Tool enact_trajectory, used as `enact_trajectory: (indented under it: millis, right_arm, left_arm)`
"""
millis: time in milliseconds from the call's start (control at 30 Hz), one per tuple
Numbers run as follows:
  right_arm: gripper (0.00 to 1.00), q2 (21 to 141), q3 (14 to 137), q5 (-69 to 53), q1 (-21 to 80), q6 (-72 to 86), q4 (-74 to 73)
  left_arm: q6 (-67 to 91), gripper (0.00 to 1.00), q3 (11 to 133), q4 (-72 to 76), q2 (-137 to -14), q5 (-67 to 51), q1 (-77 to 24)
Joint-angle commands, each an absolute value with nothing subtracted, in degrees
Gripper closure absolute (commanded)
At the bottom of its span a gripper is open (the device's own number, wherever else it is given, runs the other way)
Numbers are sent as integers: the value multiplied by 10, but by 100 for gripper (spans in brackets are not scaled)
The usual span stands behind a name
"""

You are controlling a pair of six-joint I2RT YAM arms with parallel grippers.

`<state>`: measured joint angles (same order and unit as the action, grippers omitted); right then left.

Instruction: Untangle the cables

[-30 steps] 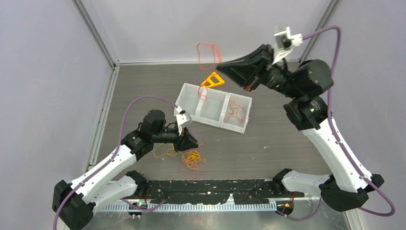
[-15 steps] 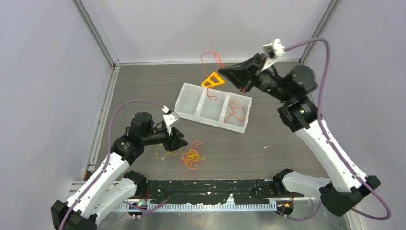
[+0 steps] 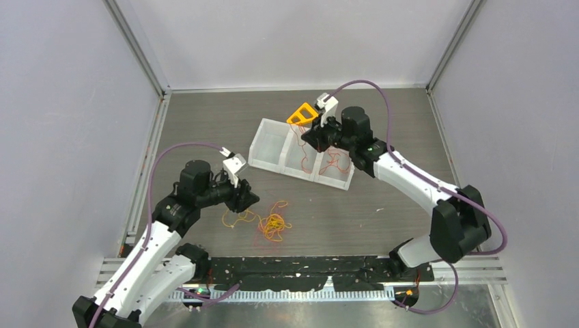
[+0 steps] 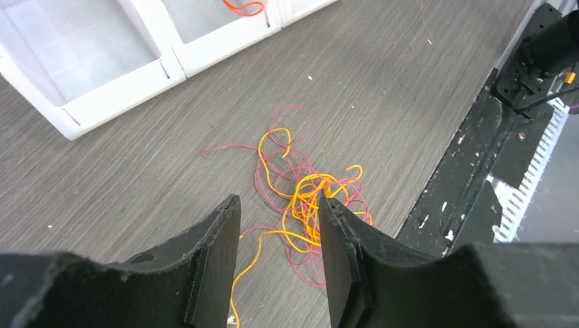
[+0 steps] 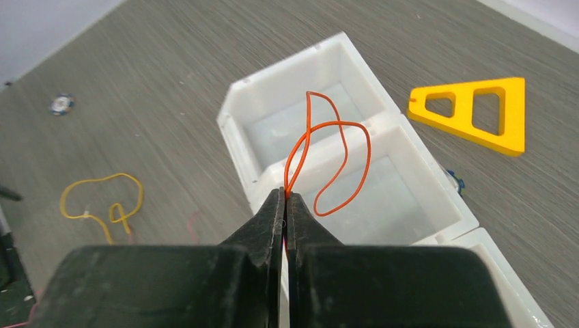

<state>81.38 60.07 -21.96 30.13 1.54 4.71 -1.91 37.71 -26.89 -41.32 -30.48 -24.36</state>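
The right gripper is pinching an orange cable between fully closed jaws, and the loop is dangling just above the white tray. The left gripper is hovering with its jaws parted and holding nothing, over the yellow-and-red tangle that is lying on the table.

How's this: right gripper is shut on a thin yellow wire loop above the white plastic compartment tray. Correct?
Wrong colour. Right wrist view: the right gripper is shut on a thin orange wire loop above the white plastic compartment tray.
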Motion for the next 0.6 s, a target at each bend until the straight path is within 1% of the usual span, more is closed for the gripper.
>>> enact_trajectory:
  millis: [0,133,300,567]
  right_arm:
    - [95,869,616,-154,301,-18,87]
    - [95,942,646,-140,306,-3,85]
    - [95,1002,664,-116,318,38,98]
    - [94,1075,712,-145,316,59,82]
  left_arm:
    - [-6,53,401,-267,-407,-280,-237]
    - [-9,53,398,-269,-403,-268,-232]
    - [-9,53,400,-274,-400,-259,-228]
    - [-14,51,410,-317,-408,-251,-214]
